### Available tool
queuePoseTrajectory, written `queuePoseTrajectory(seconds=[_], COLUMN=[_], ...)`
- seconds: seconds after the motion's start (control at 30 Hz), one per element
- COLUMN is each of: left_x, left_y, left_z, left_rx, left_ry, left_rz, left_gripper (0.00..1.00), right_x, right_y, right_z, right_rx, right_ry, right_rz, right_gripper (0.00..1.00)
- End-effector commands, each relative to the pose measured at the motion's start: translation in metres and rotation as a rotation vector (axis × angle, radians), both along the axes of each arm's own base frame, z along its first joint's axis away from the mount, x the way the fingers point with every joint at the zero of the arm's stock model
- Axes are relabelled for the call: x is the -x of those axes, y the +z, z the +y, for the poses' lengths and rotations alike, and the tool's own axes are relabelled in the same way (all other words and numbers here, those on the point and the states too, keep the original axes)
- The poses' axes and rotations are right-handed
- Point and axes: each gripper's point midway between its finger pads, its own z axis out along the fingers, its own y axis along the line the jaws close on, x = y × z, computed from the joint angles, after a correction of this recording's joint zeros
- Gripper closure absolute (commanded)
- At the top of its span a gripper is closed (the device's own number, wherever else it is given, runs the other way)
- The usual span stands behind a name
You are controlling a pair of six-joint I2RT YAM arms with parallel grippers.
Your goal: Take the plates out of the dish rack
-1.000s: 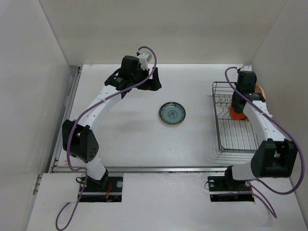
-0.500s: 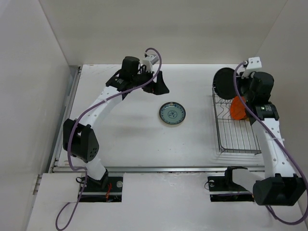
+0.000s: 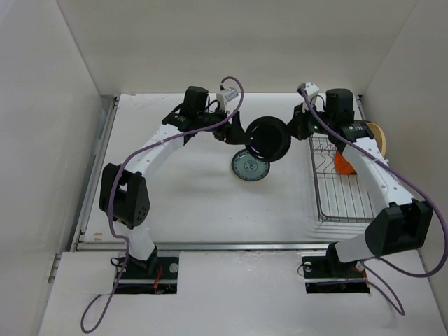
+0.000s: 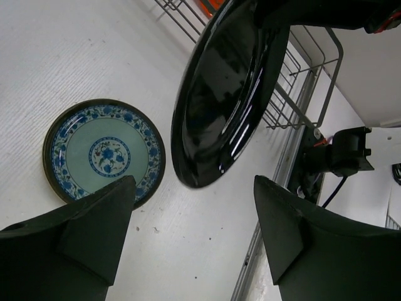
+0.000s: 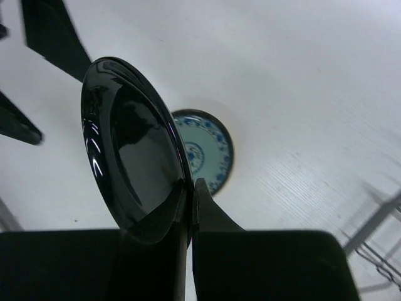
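My right gripper is shut on the rim of a glossy black plate and holds it tilted on edge above the table centre; its grip shows in the right wrist view, with the black plate filling the left. My left gripper is open and empty just left of the black plate, fingers spread wide. A teal-blue patterned plate lies flat on the table below, also in both wrist views. The silver wire dish rack holds an orange plate and a tan plate.
White walls close in the table on the left, back and right. The rack stands against the right wall. The left gripper's dark fingers show at the top left of the right wrist view.
My right arm has lifted the black plate out of the rack and swung it left to the table centre. My left gripper has moved right, up beside the plate.
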Motion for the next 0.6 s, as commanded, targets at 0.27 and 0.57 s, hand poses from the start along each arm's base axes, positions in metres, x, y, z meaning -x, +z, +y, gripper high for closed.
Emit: queuePoseTrajectory(seconds=[0.27, 0.57], left_x=[0.001, -0.002], left_y=[0.004, 0.003], left_z=[-0.006, -0.007], left_rx=[0.025, 0.025], left_ry=[-0.06, -0.06], left_rz=[-0.032, -0.032], left_gripper=[0.67, 1.0], right_x=[0.022, 0.021], right_y=[0.035, 0.024], right_z=[0.067, 0.07], right_rx=[-0.136, -0.125], right_ry=[0.279, 0.282], right_rz=[-0.032, -0.02], right_gripper=[1.0, 0.51])
